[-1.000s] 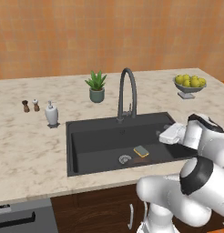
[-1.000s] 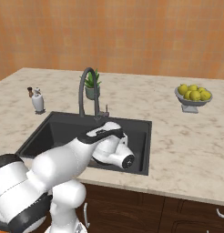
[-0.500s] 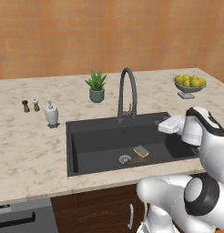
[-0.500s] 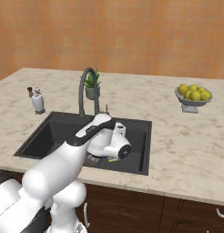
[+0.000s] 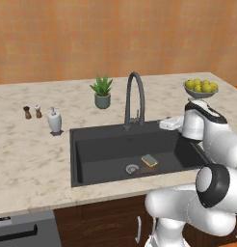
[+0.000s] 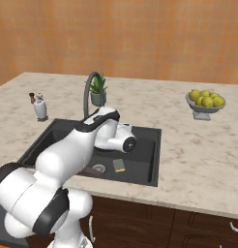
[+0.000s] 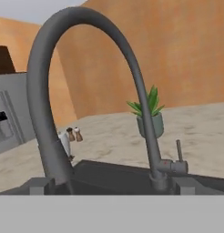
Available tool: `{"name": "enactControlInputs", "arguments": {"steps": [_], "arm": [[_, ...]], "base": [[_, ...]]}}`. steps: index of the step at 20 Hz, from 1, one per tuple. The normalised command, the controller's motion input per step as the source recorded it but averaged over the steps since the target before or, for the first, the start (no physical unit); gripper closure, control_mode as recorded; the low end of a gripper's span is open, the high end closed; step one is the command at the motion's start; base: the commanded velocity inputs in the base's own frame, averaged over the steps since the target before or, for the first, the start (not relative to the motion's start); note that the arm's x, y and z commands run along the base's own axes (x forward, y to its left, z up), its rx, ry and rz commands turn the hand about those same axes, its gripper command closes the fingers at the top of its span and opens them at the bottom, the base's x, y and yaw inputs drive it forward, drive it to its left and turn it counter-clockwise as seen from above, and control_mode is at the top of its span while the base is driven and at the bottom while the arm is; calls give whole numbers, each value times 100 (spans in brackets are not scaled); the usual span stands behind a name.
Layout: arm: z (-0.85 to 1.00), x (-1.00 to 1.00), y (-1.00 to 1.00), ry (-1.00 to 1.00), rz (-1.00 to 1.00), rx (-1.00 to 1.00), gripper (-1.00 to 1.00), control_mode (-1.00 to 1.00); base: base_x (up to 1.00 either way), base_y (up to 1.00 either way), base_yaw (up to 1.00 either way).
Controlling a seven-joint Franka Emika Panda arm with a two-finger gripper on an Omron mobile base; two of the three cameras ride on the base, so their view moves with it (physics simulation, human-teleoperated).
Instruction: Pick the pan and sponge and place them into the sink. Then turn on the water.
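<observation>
Black sink [image 5: 91,144] holds sponge [image 5: 149,160] nr drain; gripper [image 5: 164,124] fingers wide at back-right rim.

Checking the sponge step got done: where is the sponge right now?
The sponge lies flat on the floor of the sink, just right of the round drain in the left base view, in front of the faucet.

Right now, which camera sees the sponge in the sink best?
The left base view: the sponge lies in plain sight on the bottom of the sink, next to the drain. The right base view shows it too, but close beside the robot's arm.
</observation>
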Motion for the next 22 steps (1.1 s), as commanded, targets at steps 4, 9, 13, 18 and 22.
{"name": "enactControlInputs", "arguments": {"steps": [4, 9, 13, 18, 22], "arm": [[-16, 47, 0, 0, 9, 4, -100, -100], [-31, 49, 0, 0, 10, 0, -100, -100], [-26, 55, 0, -1, 14, 0, -100, -100], [-32, 51, 0, -10, 14, 0, -100, -100], [-46, 50, 0, -10, 13, 0, -100, -100]], "base": [[0, 0, 0], [0, 0, 0], [0, 0, 0], [0, 0, 0], [0, 0, 0]]}}
